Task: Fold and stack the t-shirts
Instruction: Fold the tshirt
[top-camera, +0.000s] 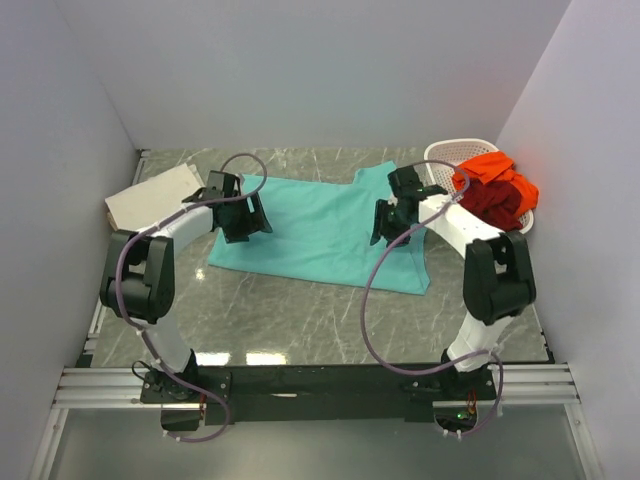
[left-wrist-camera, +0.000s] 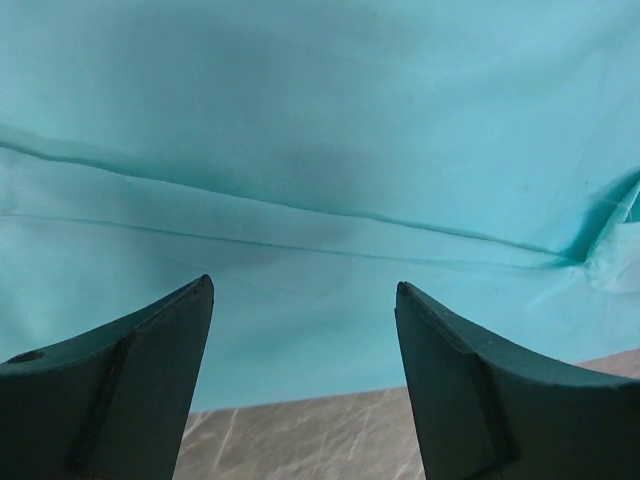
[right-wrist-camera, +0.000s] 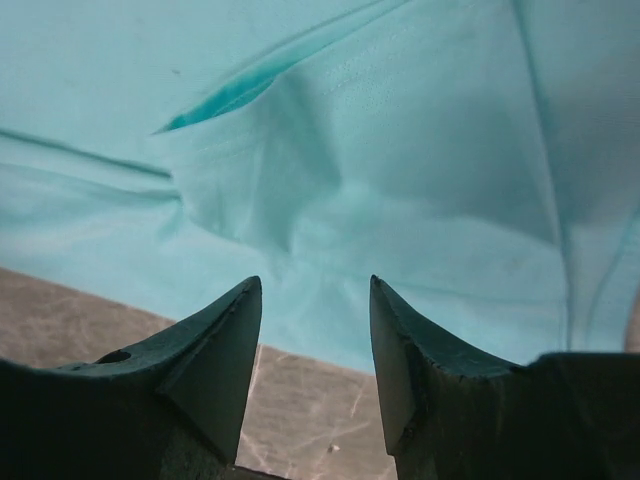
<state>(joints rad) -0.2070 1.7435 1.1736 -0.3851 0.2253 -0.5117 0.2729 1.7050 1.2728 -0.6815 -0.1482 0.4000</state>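
Note:
A teal t-shirt (top-camera: 320, 225) lies spread flat in the middle of the marble table, with a few creases. My left gripper (top-camera: 247, 222) hovers over its left edge, open and empty; the left wrist view shows the teal cloth (left-wrist-camera: 320, 180) and its hem past my fingertips (left-wrist-camera: 195, 300). My right gripper (top-camera: 385, 225) hovers over the shirt's right side, open and empty; the right wrist view shows wrinkled teal cloth (right-wrist-camera: 380, 170) and its edge. A folded cream t-shirt (top-camera: 150, 195) lies at the far left. Orange (top-camera: 490, 170) and dark red (top-camera: 495, 205) t-shirts sit heaped in the basket.
A white lattice basket (top-camera: 450, 152) stands at the back right against the wall. Grey walls close in the table on the left, back and right. Bare marble table (top-camera: 300, 315) lies between the shirt and the arm bases. Cables loop from both arms.

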